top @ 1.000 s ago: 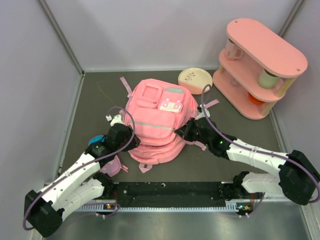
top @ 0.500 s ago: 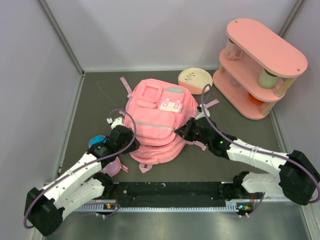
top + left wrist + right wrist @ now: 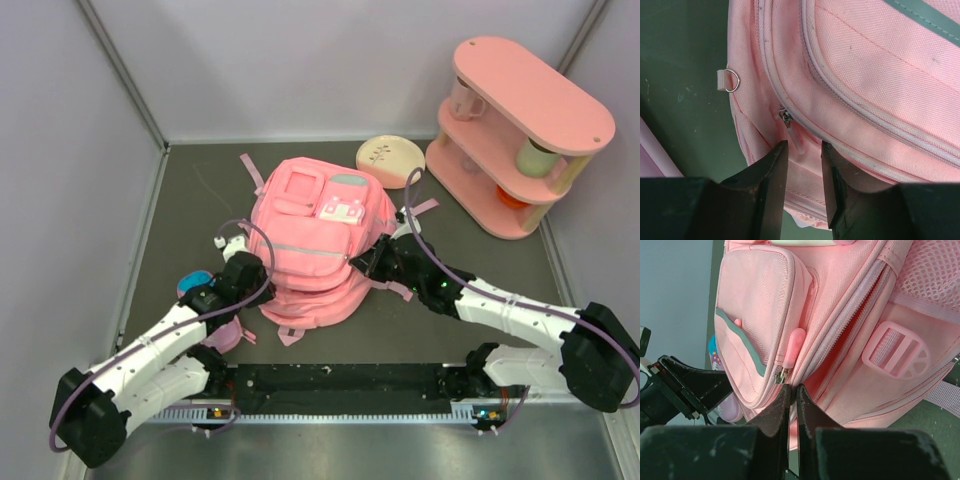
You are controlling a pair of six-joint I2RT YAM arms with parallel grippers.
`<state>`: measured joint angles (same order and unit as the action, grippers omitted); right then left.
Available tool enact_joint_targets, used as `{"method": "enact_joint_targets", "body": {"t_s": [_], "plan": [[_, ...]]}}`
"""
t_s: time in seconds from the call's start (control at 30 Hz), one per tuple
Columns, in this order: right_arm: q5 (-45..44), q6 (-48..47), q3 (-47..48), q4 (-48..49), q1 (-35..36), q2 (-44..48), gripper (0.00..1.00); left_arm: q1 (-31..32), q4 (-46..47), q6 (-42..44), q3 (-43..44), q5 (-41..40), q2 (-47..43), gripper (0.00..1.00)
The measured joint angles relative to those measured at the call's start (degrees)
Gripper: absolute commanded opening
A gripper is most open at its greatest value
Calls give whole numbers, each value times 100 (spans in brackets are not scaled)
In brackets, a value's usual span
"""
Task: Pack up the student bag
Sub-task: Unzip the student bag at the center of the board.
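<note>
Just ahead of left gripper [image 3: 803,146], jaws part-spread, sat small metal zipper pull [image 3: 785,116] on large soft pink fabric backpack [image 3: 310,250]; right gripper [image 3: 793,387] pressed together opposite.

Looks steeply down from above and behind the arms [image 3: 160,345], far enough back to take in the whole table [image 3: 420,330]. Peers forward from each wrist, pressed close against opposite sides of the student bag [image 3: 315,240]. Shares that bag across all three views.

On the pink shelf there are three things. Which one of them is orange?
The orange thing on the lowest board of the shelf; the pale cup and the greenish roll stand one board higher.
</note>
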<state>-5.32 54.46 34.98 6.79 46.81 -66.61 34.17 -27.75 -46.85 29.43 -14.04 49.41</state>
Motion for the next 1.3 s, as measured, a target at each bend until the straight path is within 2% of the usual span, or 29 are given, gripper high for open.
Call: {"method": "enact_joint_targets", "body": {"t_s": [0.17,0.3,0.43,0.57,0.67,0.93,1.07,1.17,1.3], "plan": [[2,0,4,0,-9,13,0,0,70,2,-50,-22,0,38],[13,0,7,0,-9,13,0,0,105,-22,-74,-96,68,28],[26,0,7,-2,-9,13,0,0,125,-17,-72,-321,197,23],[26,0,9,-7,-9,15,0,0,125,28,-35,-459,317,7],[17,0,11,-50,-9,37,0,0,109,101,26,-525,439,0],[-22,2,190,-243,-26,144,1,4,28,660,223,-597,520,0],[162,74,190,-258,-144,160,23,-2,70,1106,243,-402,457,0],[446,234,190,-83,-188,151,34,-44,76,1379,243,-177,289,0],[796,636,109,509,-229,-68,38,-66,111,1556,243,42,175,0]]}}
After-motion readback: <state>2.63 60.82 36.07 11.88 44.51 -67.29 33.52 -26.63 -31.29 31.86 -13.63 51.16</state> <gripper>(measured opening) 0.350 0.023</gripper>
